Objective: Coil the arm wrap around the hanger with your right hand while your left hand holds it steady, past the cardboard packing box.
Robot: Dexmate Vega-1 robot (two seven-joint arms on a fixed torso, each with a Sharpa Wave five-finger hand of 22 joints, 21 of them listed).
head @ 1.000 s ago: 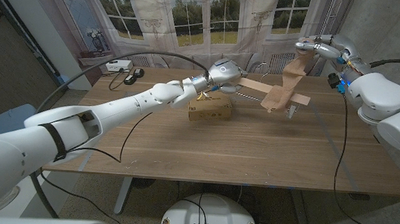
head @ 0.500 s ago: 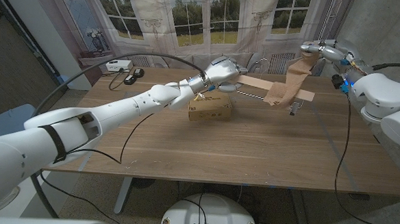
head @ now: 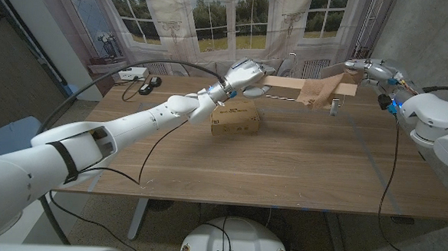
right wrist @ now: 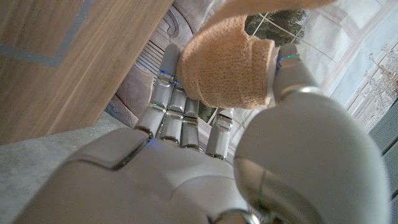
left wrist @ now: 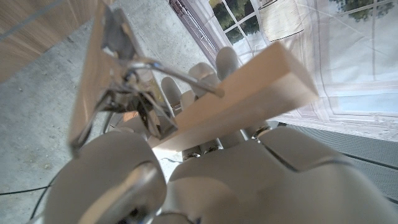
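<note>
Arm wrap, a tan elastic strip, partly coiled about the wooden hanger and running from the coil to the right hand, which grips its free end; in the right wrist view the strip lies bunched between thumb and fingers. The hanger is held in the air above the far half of the tabletop, its long axis roughly level and running across the head view. The left hand grips the hanger's left end, fingers closed about the wood near the metal hook and clip hardware. The wrap lies just inboard of the right hand, so that hand is the nearer to it; the next turn would likely carry the strip over and around the bar. The cardboard packing box sits on the tabletop below the left hand. A curtained window backdrop stands behind.
</note>
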